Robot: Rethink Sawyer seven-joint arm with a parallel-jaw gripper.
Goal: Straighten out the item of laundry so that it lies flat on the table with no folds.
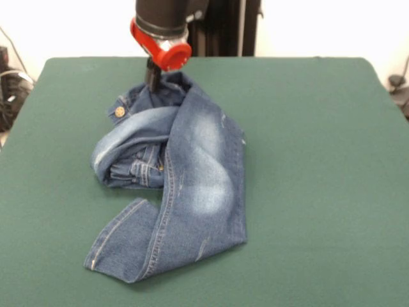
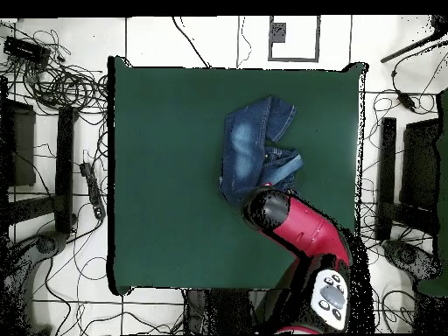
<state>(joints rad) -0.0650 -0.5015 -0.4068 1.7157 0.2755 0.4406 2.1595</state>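
The blue denim jeans (image 1: pixel 192 173) lie crumpled left of the middle of the dark green table (image 1: pixel 319 160). One leg is folded over the bunched waistband, and the brass button (image 1: pixel 119 112) shows at the far left. One lower leg end points to the left near the near edge. My gripper (image 1: pixel 153 78) hangs below the red wrist ring (image 1: pixel 163 48) and reaches the far edge of the jeans at the waistband. Its tips are hidden by the cloth. In the overhead view the jeans (image 2: pixel 249 144) lie right of the table's (image 2: pixel 166 175) middle, and the arm's end (image 2: pixel 267 210) covers the gripper.
The robot's pedestal (image 1: pixel 223 25) stands behind the table's far edge. In the overhead view, cables (image 2: pixel 61 83) and dark stands (image 2: pixel 389 166) lie on the floor round the table. Bare green top spreads to the right of the jeans in the front view.
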